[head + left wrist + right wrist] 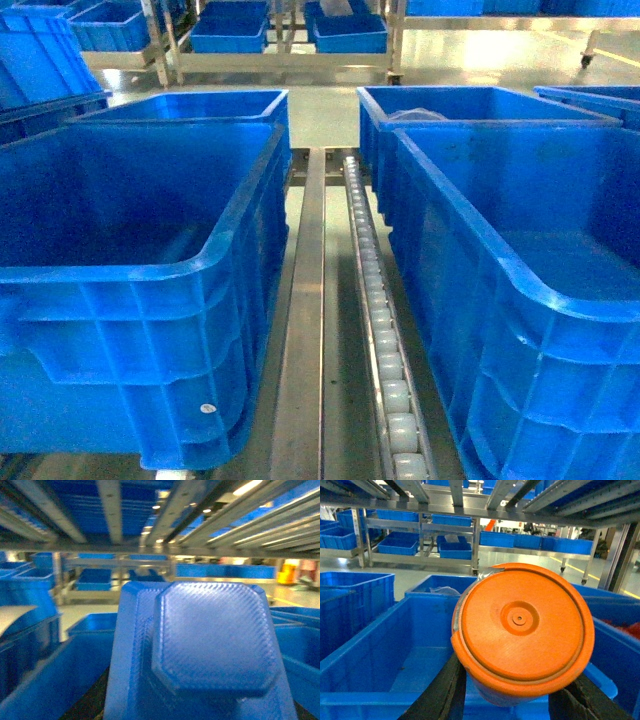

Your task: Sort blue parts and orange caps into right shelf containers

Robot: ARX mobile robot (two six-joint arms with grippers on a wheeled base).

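Closest in, on the right wrist view, the right gripper (507, 700) has an orange cap (522, 630) clamped between its dark fingers (442, 692), the disc tilted and facing the lens. Below it opens a blue crate (375, 650), its floor bare where visible. The risk here looks like a slip: the cap sits at an angle, and a jolt could send it onto the thick front rim rather than inside.

Over on the left wrist view, a textured blue part (210, 640) fills the frame, so the left gripper is presumably closed on it, though its fingers barely show and the grip itself cannot be judged. That part hides most of what lies under it, and a release made blind could land it in the wrong bin.

From the head camera neither arm shows. Two large crates flank a steel rail and a roller track (385, 330); the near right shelf container (560, 340) stands open with generous room above it. The gap between crates is the hazard: anything dropped short would land on the rollers. Further back a second right crate (470, 110) holds something pale. Overhead shelf rails (470, 495) limit lifting height.
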